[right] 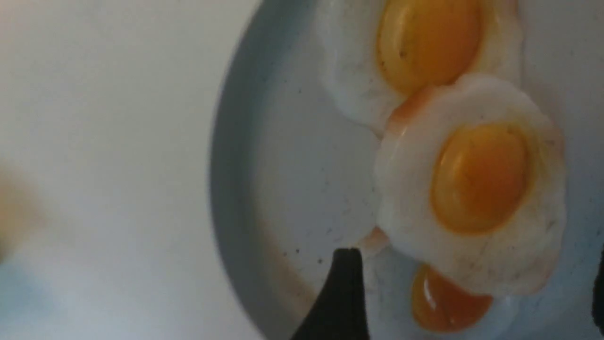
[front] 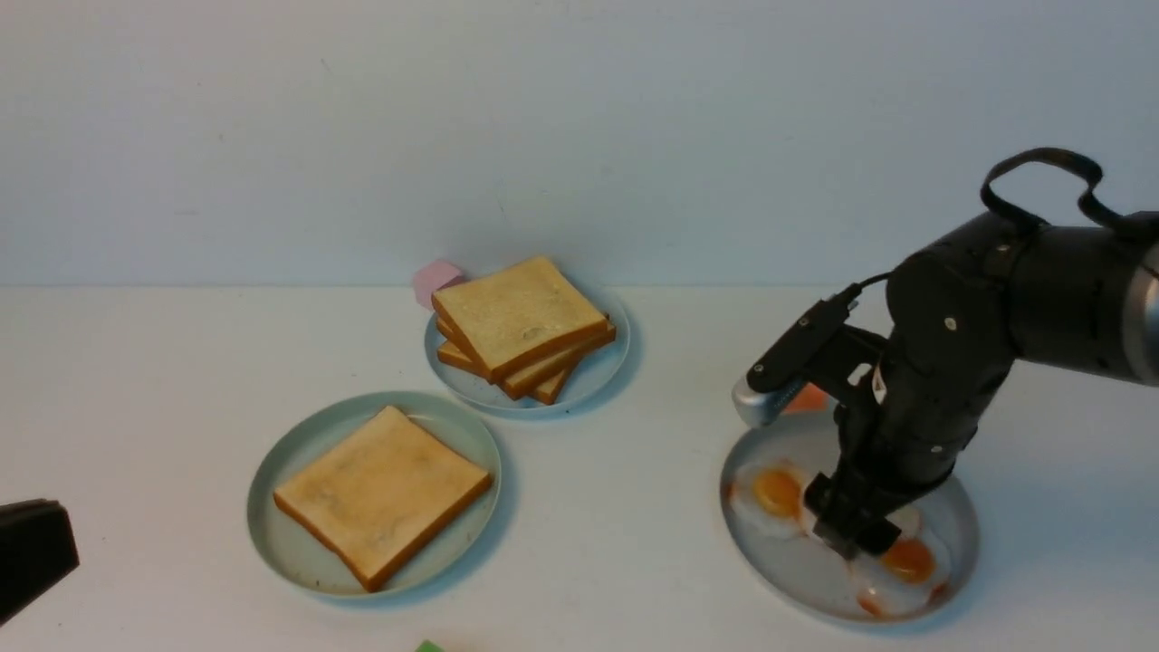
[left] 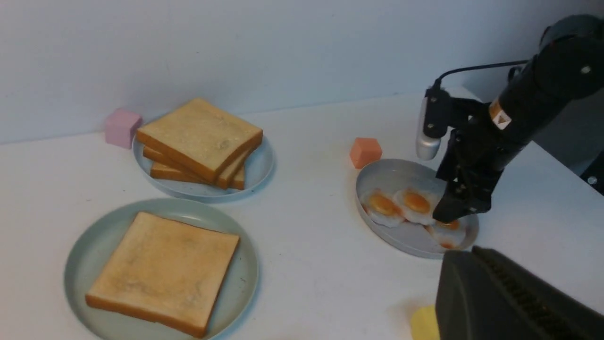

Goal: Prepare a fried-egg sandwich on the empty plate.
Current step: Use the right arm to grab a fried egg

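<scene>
My right claw (front: 851, 536) hangs low over the grey plate (front: 786, 580) on my right side of the table (front: 634, 507), pointing steeply down among the three fried eggs that lie there overlapping. Its two fingers stand wide apart: in my right wrist view one dark fingertip (right: 345, 283) sits at the white edge of the middle egg (right: 476, 189) and the other shows only as a sliver at the far edge of the picture, so that this egg lies in the gap between them, not yet pinched. Whether the tips touch the plate I cannot tell. The mint-green plate (front: 299, 444) lies well apart on my left, near the front, with one toast slice (front: 380, 493) flat on it and no egg on that slice. Behind it a stack of toast (front: 521, 326) rests on a blue-grey plate (front: 593, 373), a pink cube (front: 437, 279) just behind that. An orange cube (left: 364, 152) sits just beside the grey plate's far rim. My left claw (front: 34, 551) is only a dark shape at the corner; its fingers are shut.
</scene>
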Action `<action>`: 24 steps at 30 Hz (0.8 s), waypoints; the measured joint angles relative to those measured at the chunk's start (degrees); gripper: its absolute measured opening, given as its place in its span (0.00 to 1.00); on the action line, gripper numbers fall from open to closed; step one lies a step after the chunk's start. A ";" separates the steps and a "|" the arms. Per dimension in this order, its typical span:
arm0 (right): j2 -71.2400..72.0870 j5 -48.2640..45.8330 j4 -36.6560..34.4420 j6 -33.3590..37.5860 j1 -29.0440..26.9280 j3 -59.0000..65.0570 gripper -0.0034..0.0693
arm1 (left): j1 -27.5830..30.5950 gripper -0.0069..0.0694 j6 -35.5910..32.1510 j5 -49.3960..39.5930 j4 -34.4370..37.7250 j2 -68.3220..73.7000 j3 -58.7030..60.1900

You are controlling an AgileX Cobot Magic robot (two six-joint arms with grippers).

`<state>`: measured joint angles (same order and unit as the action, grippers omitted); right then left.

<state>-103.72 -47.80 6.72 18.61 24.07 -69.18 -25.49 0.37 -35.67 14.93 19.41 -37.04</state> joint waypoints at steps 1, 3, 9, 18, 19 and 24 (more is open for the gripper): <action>-1.10 0.53 -0.33 1.27 -0.35 -0.45 0.97 | 0.00 0.07 0.00 0.09 0.06 0.00 0.00; -2.44 1.08 -0.90 2.48 -0.86 -0.93 0.97 | 0.00 0.07 0.00 0.21 0.11 0.00 0.00; -8.87 1.90 -5.33 6.81 -2.86 -3.91 0.93 | 0.00 0.07 0.00 0.24 0.44 0.00 0.00; -9.87 1.62 -4.71 6.98 -2.91 -4.72 0.83 | 0.00 0.07 0.00 0.28 0.56 0.00 0.00; -9.87 1.67 -4.44 7.03 -2.91 -4.72 0.79 | 0.00 0.07 0.00 0.28 0.56 0.00 0.00; -9.74 1.46 -4.04 7.21 -2.91 -5.05 0.70 | 0.00 0.07 0.00 -0.04 0.61 0.00 0.00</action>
<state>-113.46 -46.33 2.68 25.83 21.15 -74.23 -25.49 0.37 -35.71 15.54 19.41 -37.04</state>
